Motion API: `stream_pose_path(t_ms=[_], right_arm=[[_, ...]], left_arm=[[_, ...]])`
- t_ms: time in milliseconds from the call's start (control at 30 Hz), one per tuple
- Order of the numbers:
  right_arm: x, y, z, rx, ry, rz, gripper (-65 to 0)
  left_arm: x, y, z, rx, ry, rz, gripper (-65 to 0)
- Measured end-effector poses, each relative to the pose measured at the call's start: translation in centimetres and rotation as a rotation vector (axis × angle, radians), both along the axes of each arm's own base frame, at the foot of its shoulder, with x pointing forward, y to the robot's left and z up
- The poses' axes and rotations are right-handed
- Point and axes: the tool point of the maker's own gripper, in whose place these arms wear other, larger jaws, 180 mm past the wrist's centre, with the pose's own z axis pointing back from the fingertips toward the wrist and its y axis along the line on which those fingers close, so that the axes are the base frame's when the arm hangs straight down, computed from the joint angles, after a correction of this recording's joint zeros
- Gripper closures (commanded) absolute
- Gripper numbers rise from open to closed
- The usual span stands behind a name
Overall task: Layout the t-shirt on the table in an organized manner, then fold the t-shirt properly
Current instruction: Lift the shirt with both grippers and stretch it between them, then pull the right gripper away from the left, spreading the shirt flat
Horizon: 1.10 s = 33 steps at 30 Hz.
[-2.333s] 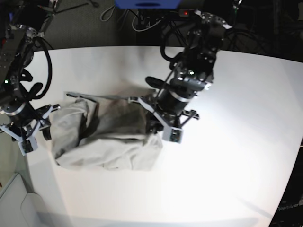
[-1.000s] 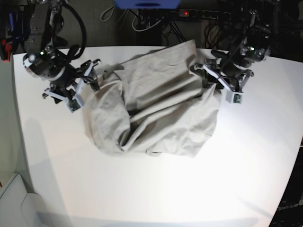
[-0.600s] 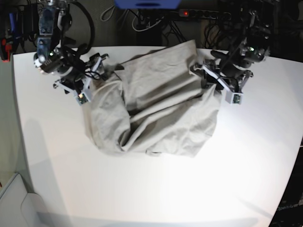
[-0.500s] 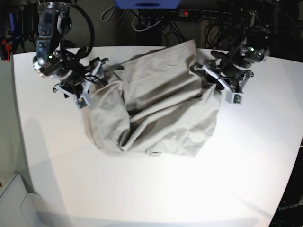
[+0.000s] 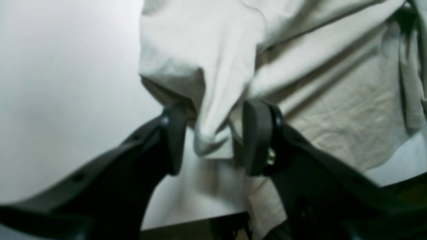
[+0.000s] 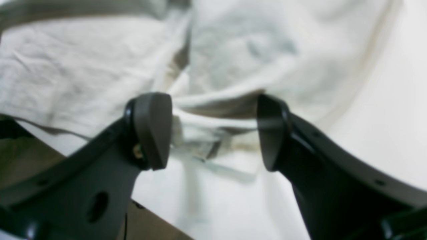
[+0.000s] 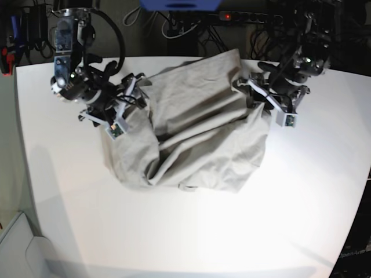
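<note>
We are early in the layout; the t-shirt (image 7: 191, 136) lies in a rumpled, partly spread heap toward the far side of the table (image 7: 191, 231); our left gripper (image 5: 208, 138) stands parted around a hanging fold without pinching it; our right gripper (image 6: 213, 131) gapes wide at another bunched edge; flattening and all the folding remain.

no readable text, label, brand or number shows in any view.
</note>
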Motion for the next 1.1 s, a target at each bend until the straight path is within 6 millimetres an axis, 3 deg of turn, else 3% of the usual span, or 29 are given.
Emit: stream_pose_path(t_ms=[233, 300, 367, 467, 567, 667, 833, 900, 1100], right_arm=[[0.4, -0.2, -3.0, 0.037, 0.068, -0.022, -40.6], [0.7, -0.1, -3.2, 0.056, 0.056, -0.027, -37.7], [0.8, -0.1, -3.1, 0.058, 0.046, -0.028, -30.9], [1.0, -0.1, -3.0, 0.063, 0.033, -0.029, -14.9], [1.6, -1.3, -2.7, 0.029, 0.02, -0.023, -0.7], [3.3, -2.2, -1.6, 0.006, -0.026, -0.026, 0.0], [5.0, -4.5, -0.2, -0.053, -0.065, -0.026, 0.0], [6.4, -5.4, 1.2, -0.05, -0.107, -0.038, 0.0], [10.6, -10.8, 6.1, -0.122, -0.235, -0.132, 0.0]], left_arm=[[0.0, 0.0, 0.0, 0.001, 0.001, 0.0, -26.6], [0.0, 0.0, 0.0, 0.001, 0.0, 0.001, -26.6], [0.1, 0.0, 0.0, 0.0, -0.003, 0.001, -26.6], [0.1, 0.1, -0.1, 0.001, 0.0, 0.002, -26.6], [-0.1, 0.7, -1.4, 0.008, 0.034, 0.016, -26.6], [-0.1, 1.3, -2.4, 0.017, 0.066, 0.032, -26.6], [0.4, 1.4, -2.2, 0.018, 0.049, 0.036, -26.6], [0.3, 1.3, -2.3, 0.016, 0.056, 0.035, -26.6], [0.5, 1.4, -2.2, 0.017, 0.051, 0.037, -26.6]])
